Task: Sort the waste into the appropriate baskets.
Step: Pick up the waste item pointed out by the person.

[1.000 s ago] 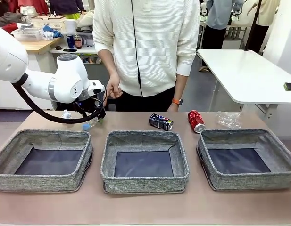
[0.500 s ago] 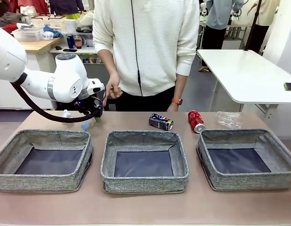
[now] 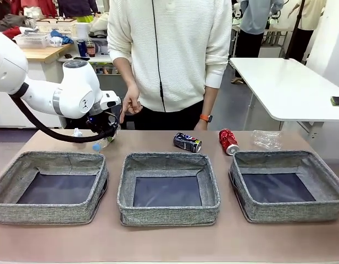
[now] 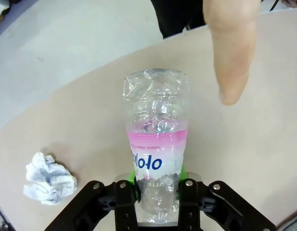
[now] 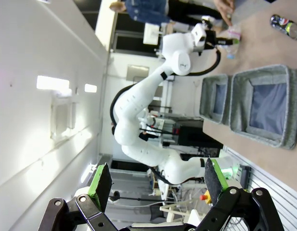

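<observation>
Two green-padded fingers of the left gripper [image 4: 158, 182] clamped the lower end of a crumpled clear plastic bottle with a pink label [image 4: 155, 120], above the tan table [image 3: 169, 245] behind the leftmost grey woven fabric basket [image 3: 48, 212], near a white tissue wad [image 4: 47, 178]. The right gripper [image 5: 155, 180] stood wide open, holding nothing.

Far left: person's hand [image 3: 131, 104] just beside bottle [image 4: 155, 144] in left hand [image 4: 158, 177]; tissue [image 4: 48, 178] near.
Middle: baskets [image 3: 168, 159] side by side, narrow gaps.
Front: bare counter [image 3: 169, 242] strip.
</observation>
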Controlling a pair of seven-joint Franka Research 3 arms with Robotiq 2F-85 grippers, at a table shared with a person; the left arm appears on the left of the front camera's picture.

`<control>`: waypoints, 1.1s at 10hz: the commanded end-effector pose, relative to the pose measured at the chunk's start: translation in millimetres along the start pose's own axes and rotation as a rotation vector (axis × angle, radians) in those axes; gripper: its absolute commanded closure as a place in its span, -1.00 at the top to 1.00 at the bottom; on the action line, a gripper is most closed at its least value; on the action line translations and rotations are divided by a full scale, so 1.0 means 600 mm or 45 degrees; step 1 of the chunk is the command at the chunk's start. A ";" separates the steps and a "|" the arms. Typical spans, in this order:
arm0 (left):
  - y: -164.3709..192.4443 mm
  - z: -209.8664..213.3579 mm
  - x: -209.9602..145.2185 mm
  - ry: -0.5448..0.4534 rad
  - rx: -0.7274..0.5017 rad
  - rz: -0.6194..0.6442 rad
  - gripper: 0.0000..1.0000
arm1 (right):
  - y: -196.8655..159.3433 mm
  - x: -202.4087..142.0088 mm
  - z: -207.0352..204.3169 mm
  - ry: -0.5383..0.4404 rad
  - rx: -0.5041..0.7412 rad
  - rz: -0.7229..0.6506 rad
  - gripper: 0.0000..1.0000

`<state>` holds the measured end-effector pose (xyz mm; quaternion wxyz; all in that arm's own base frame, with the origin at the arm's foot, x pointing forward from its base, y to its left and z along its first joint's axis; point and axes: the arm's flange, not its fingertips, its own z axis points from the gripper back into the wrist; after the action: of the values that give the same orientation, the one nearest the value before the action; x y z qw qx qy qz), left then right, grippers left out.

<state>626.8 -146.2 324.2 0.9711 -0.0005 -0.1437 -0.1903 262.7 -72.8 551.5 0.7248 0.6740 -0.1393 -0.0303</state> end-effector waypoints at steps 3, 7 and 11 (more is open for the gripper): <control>0.014 0.027 -0.008 0.091 0.026 -0.055 -0.47 | 0.003 0.004 -0.002 -0.004 0.025 0.032 1.00; 0.045 0.225 -0.042 0.224 0.025 0.128 -0.47 | 0.003 0.004 -0.002 -0.004 0.025 0.032 1.00; -0.060 0.394 -0.127 0.293 0.106 0.671 -0.47 | 0.003 0.004 -0.002 -0.004 0.025 0.032 1.00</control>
<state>497.6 -123.6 531.4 0.9979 0.0398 -0.0133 0.0501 262.8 -72.7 551.9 0.7252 0.6737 -0.1393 -0.0300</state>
